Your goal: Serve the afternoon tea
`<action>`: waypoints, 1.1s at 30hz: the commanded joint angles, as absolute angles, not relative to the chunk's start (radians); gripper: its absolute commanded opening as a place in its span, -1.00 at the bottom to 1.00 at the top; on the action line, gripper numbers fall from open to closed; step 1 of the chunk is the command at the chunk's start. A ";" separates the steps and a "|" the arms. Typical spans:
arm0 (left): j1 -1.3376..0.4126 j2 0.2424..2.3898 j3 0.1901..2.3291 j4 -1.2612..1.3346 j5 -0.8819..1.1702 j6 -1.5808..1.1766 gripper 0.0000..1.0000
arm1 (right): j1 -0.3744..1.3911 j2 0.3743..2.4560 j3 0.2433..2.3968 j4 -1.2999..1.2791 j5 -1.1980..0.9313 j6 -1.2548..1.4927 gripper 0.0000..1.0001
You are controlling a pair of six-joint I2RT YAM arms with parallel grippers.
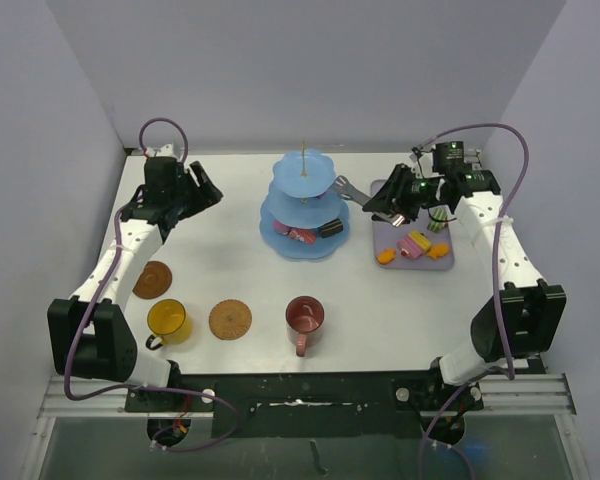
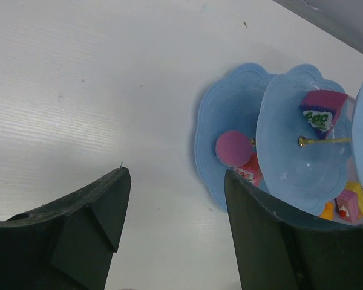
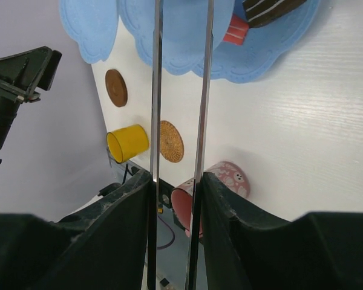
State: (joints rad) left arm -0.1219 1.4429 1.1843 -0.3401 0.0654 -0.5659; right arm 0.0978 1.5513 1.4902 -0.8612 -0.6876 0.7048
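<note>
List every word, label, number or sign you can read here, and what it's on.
No text can be read in any view.
Purple cake slice on the stand: green-and-white marks, too blurred to read.
Dark-red mug: pale marks, seemingly a pattern, not legible letters.

Either side of the stand [image 1: 302, 200], the left arm [image 1: 115, 255] and right arm [image 1: 502, 240] share white links, boxy black joints, blunt black fingers [image 2: 78, 241] and a looping purple cable [image 1: 162, 122] each, green lights [image 1: 450, 151] dotting the right.
</note>
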 commanded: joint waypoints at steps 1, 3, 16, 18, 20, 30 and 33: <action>-0.126 1.442 1.194 -0.283 0.077 -0.569 0.24 | 0.068 1.487 1.510 -0.918 -0.637 0.657 -0.30; -0.127 1.443 1.195 -0.284 0.077 -0.569 0.24 | 0.054 1.479 1.525 -0.948 -0.617 0.639 -0.31; -0.132 1.437 1.190 -0.284 0.075 -0.568 0.24 | -0.153 1.432 1.576 -1.149 -0.432 0.516 -0.31; -0.132 1.436 1.192 -0.283 0.072 -0.566 0.24 | -0.183 1.435 1.583 -1.186 -0.396 0.491 -0.31; -0.131 1.436 1.193 -0.285 0.071 -0.564 0.24 | -0.202 1.436 1.580 -1.221 -0.356 0.468 -0.31; -0.132 1.443 1.197 -0.286 0.071 -0.565 0.24 | -0.286 1.456 1.555 -1.218 -0.226 0.437 -0.30; -0.132 1.448 1.205 -0.287 0.075 -0.565 0.24 | -0.288 1.486 1.572 -1.225 -0.219 0.419 -0.31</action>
